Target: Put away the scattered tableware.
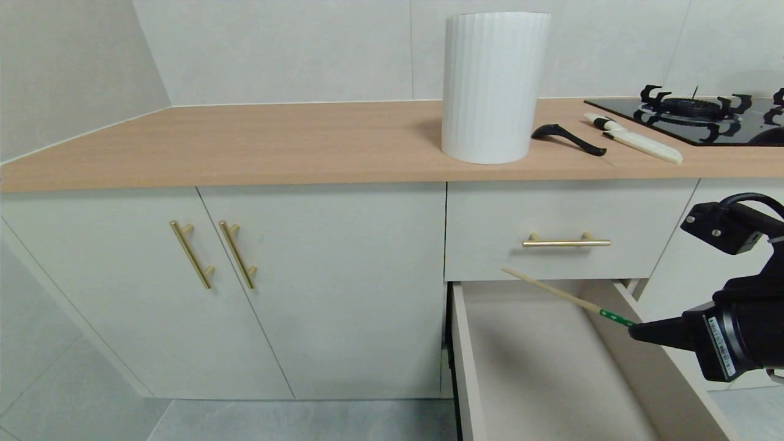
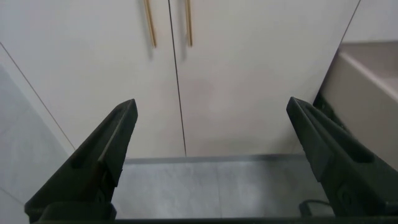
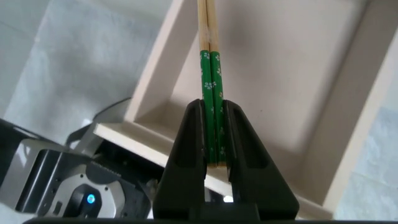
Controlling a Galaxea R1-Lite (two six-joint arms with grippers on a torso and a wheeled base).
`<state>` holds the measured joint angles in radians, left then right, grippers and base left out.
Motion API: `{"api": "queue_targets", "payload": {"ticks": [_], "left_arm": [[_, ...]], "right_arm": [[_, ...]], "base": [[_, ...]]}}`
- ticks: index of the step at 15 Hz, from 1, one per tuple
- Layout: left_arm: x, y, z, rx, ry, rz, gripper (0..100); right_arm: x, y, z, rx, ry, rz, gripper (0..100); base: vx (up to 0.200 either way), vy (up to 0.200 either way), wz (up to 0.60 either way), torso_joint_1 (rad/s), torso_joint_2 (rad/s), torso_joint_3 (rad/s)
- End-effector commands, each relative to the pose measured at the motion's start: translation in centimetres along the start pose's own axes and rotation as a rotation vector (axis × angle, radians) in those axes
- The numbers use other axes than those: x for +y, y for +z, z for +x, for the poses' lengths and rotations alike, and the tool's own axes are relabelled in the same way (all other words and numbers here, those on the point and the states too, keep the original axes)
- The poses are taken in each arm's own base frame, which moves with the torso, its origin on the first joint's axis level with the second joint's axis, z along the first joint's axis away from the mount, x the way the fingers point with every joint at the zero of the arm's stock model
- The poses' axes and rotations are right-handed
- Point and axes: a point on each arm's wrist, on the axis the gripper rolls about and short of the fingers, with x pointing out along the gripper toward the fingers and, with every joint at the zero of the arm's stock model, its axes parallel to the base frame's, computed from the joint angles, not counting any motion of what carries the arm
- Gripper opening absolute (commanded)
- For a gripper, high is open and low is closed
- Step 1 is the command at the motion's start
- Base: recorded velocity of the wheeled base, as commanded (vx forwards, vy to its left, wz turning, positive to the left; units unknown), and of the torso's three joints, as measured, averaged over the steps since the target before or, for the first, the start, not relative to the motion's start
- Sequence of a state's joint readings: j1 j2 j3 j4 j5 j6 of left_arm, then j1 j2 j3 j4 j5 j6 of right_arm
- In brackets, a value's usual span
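right fingers (image 3: pixel 189 134) clamped on chopsticks (image 3: pixel 209 37) above open drawer (image 1: pixel 463 361) | left fingers (image 2: pixel 118 137) spread wide, empty | risk: slip or pivot from end-only grip, drop past drawer wall

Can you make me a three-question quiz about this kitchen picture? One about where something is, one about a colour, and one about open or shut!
1. Where are the chopsticks?
A) In a cup.
B) In the right gripper, over the bottom drawer.
C) In a sink.

2. What colour are the chopsticks' painted ends?
A) Red.
B) Green.
C) Blue.

3. How is the left gripper?
A) Jaws shut on a spoon.
B) Jaws shut on a fork.
C) Jaws wide open, empty.

Answers:
1 B, the jaws pinch them above the pulled-out drawer.
2 B, the held ends are green with tiny white marks.
3 C, only floor and cupboard doors show between its jaws.
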<state>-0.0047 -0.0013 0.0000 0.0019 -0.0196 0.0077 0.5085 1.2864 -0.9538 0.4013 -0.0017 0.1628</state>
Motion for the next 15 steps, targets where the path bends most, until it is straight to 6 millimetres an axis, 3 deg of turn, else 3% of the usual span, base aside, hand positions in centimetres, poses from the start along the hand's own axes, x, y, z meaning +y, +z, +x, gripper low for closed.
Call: {"api": "queue_targets", "payload": {"ticks": [1, 6, 12, 14, 15], "left_arm": [[0.0, 0.0, 0.0, 0.001, -0.002, 0.000, 100], [0.0, 0.0, 0.0, 0.001, -0.002, 0.000, 100], [0.0, 0.0, 0.0, 0.001, -0.002, 0.000, 100], [0.0, 0.0, 0.0, 0.001, 0.000, 0.000, 100], [0.0, 0.0, 0.0, 0.001, 0.000, 0.000, 100]], "right_arm": [[0.0, 0.0, 0.2, 0.009, -0.001, -0.001, 0], [0.0, 0.1, 1.4, 0.046, -0.008, 0.001, 0], [0.0, 0.1, 7.5, 0.227, -0.072, 0.006, 0], [-0.1, 0.0, 11.0, 0.265, -0.103, 0.057, 0], [-0.1, 0.0, 11.6, 0.267, -0.108, 0.069, 0]], "base": [[0.000, 0.000, 0.00, -0.041, 0.11, 0.041], [0.000, 0.000, 0.00, -0.004, 0.02, 0.009], [0.000, 0.000, 0.00, 0.000, 0.00, 0.000], [0.000, 0.000, 0.00, 0.000, 0.00, 0.000], [0.000, 0.000, 0.00, 0.000, 0.00, 0.000]]}}
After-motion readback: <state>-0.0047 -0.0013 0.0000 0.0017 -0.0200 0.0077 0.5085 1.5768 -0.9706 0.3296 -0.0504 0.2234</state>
